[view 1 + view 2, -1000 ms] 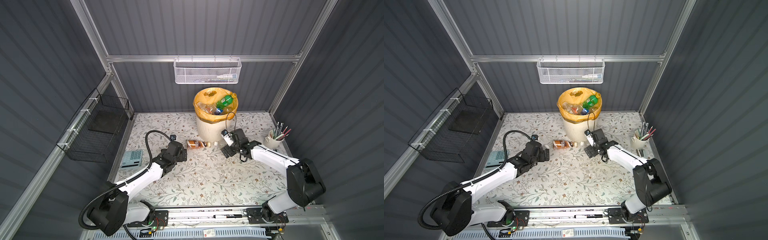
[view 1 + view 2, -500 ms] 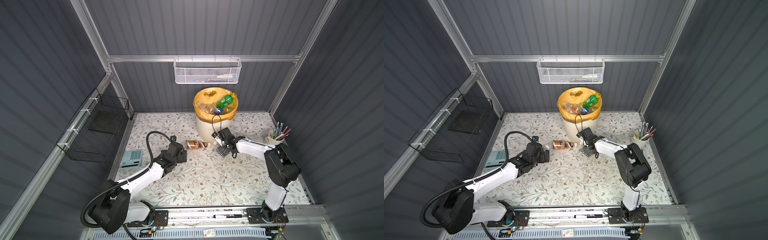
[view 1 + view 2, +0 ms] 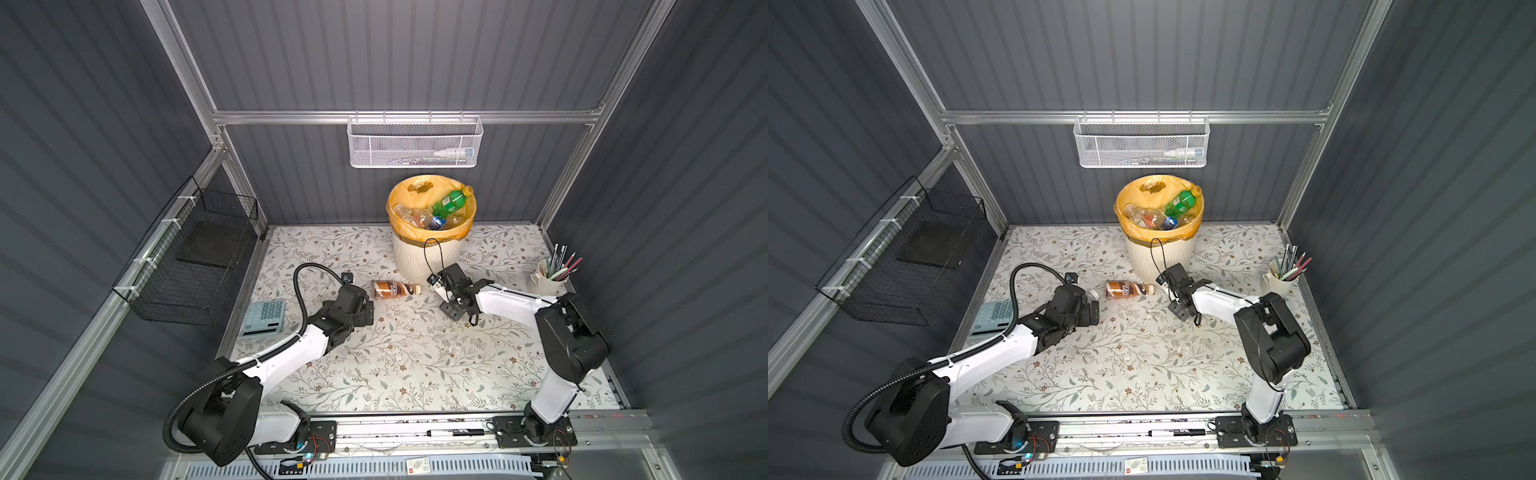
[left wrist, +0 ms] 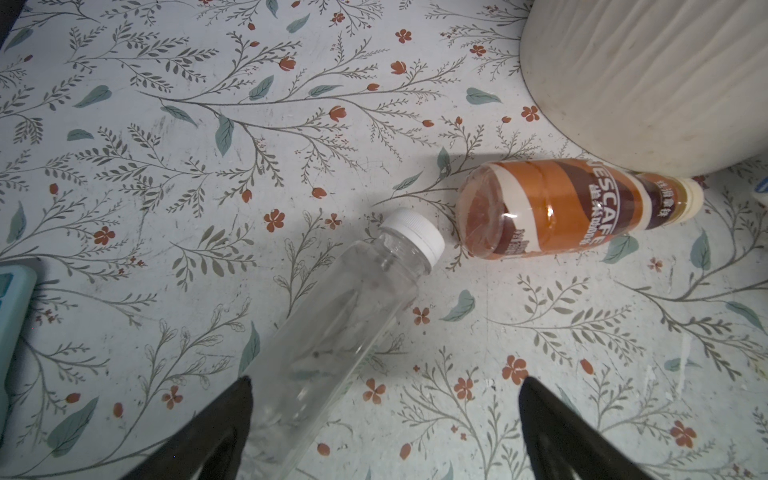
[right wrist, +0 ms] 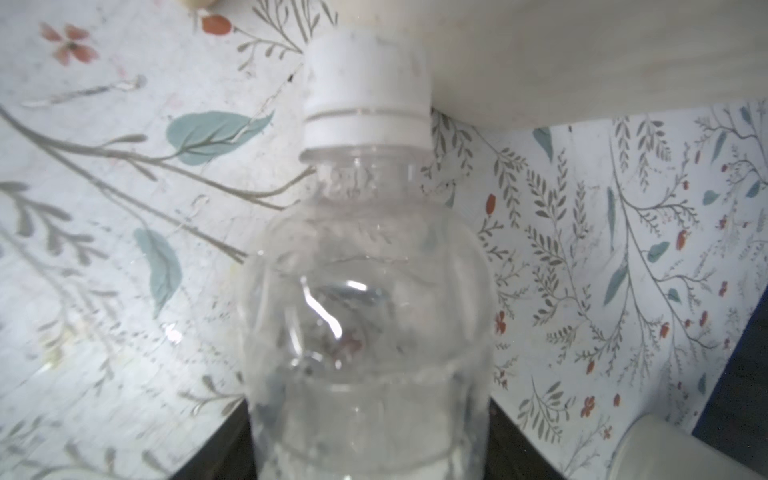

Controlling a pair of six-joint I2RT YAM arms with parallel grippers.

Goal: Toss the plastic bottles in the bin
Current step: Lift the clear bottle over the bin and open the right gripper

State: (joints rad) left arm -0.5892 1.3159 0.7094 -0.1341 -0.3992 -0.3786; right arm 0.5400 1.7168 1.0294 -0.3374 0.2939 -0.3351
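BOTTLES HEAD FOR THE BIN: In both top views the cream ribbed bin (image 3: 415, 257) stands at 12 o'clock on the flower-patterned counter (image 3: 415, 365). Its orange liner holds a green bottle (image 3: 449, 203) and several clear ones.

At the bin's 5 o'clock foot, the right hand (image 3: 438, 286) pinches a round-shouldered clear bottle (image 5: 365, 332) by the body. The right wrist view shows dark fingers (image 5: 208, 449) against both of its sides, and its white cap right by the bin wall.

The left hand (image 4: 384, 380) sits low over the counter toward 8 o'clock from the bin, spread wide and gripping nothing. A long clear bottle (image 4: 345, 324) lies flat with its base end beside one finger. Its white cap points at a brown coffee bottle (image 4: 561, 208), just short of touching it. The coffee bottle lies on its side at the bin's 7 o'clock, cap end close to the bin's base.

A calculator (image 3: 264, 318) lies at the counter's 9 o'clock edge and a pencil cup (image 3: 544, 282) stands at 3 o'clock. A white mesh basket (image 3: 415, 145) hangs on the back wall and a black wire basket (image 3: 187, 266) on the side wall.
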